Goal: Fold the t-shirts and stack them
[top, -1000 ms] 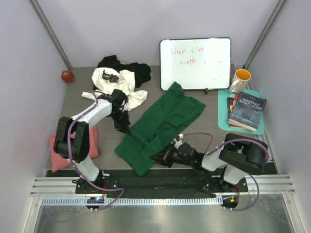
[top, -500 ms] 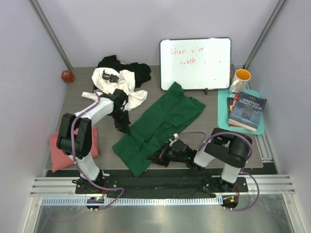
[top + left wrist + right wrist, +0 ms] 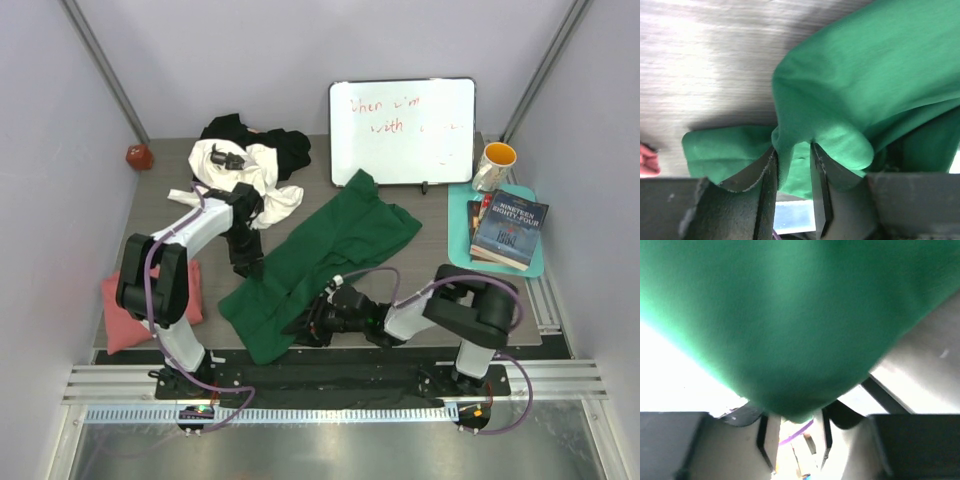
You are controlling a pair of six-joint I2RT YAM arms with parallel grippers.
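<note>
The left gripper (image 3: 792, 170) and right gripper (image 3: 792, 435) stand half parted around the green t-shirt (image 3: 335, 245) hem; holding or not, I cannot tell. Lay this hem flat before folding.

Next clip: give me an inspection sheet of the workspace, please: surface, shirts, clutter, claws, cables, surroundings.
Surface: grey wood-grain table.
Job's things: green shirt spread diagonally mid-table; pink shirt at the near left edge; white shirt and black shirt heaped at the back left.
Clutter: red ball, whiteboard, mug, books on a teal mat.
Claws: left claw and right claw both at the green shirt's near end, cloth at their fingers; grip unclear.
Cables: purple cables loop along both arms.
Surroundings: pale walls on three sides.
</note>
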